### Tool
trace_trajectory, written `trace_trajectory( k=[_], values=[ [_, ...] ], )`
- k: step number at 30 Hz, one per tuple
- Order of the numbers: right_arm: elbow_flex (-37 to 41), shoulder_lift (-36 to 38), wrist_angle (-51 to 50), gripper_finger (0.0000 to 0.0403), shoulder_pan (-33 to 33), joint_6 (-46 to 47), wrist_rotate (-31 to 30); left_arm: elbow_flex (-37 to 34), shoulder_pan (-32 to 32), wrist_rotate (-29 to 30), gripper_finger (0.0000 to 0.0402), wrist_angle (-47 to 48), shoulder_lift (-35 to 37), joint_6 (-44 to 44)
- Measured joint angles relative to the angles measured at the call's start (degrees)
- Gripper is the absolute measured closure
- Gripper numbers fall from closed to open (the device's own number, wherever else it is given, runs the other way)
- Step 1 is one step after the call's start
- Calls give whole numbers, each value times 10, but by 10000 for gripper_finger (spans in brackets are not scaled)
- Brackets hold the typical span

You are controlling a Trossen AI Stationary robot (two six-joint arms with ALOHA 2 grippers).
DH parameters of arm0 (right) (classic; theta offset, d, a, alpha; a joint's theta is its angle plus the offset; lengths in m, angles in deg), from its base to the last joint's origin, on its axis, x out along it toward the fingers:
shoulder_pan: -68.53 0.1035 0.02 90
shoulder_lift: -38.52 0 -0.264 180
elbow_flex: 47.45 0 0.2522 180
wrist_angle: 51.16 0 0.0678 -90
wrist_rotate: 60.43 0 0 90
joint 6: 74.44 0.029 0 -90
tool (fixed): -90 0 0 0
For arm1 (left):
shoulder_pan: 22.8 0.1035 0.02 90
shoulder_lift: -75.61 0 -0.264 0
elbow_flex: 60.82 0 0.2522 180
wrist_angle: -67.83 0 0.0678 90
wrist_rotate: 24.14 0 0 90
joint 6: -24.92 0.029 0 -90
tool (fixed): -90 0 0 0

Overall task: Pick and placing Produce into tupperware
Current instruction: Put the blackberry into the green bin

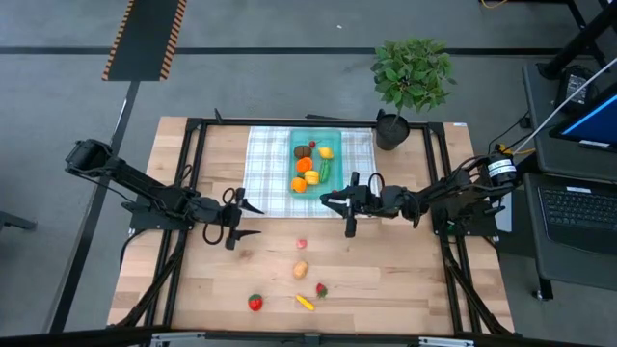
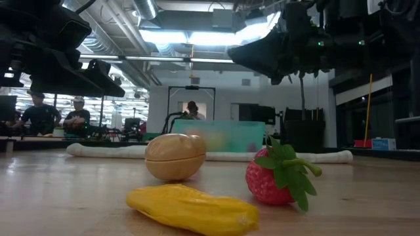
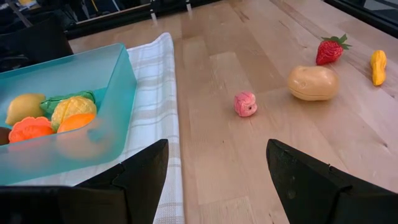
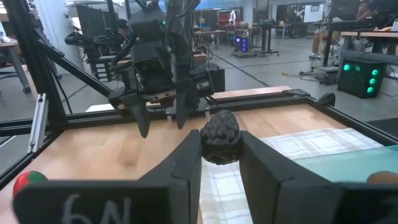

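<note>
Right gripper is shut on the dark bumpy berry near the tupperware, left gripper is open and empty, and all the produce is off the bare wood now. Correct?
Not quite: the right gripper does hold the dark berry and the left gripper is open and empty, but the high view shows the potato, two strawberries and more on the wood.

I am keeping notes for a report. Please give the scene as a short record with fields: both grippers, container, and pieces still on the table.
left gripper: open, empty, above the table beside the cloth
right gripper: fingers shut on a dark bumpy piece, near the tupperware's front edge
tupperware: on the cloth, several pieces inside
loose on table: pink piece, potato, two strawberries, yellow piece
</note>
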Motion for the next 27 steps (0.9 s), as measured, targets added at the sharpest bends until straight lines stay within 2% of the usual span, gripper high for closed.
trace_trajectory(
  k=[7, 16, 21, 27],
  values=[
    [0, 0, 0, 314, -3, 3, -21, 0, 0, 0, 137, 0, 0, 0],
    [0, 0, -1, 315, -7, 15, -175, 0, 0, 0, 137, 0, 0, 0],
    [0, 0, -7, 315, -7, -8, -254, 0, 0, 0, 137, 0, 0, 0],
    [0, 0, -8, 315, -7, -15, -287, 0, 0, 0, 137, 0, 0, 0]
  ],
)
